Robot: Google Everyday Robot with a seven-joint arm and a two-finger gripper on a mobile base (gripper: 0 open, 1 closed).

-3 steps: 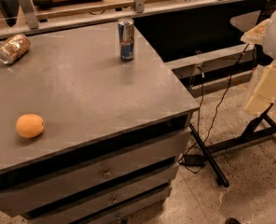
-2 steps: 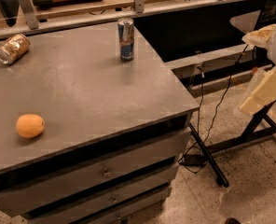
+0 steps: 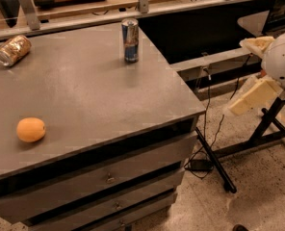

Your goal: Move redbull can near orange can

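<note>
Hovering beside table [image 3: 109,95], end effector [image 3: 251,96] is far from redbull can [image 3: 130,40].

Redbull can [image 3: 130,40]: slim, tall, blue and silver with a small red mark and a silver top. Stands upright near the far right edge of the desk [image 3: 94,95]. Orange can [image 3: 12,50]: stouter, mottled golden-brown with silver ends. Lies on its side, set at a slant, at the desk's far left corner. Well apart from each other. Gripper [image 3: 253,94]: hangs off to the right, beyond the desk's edge, well apart from both cans.
</note>
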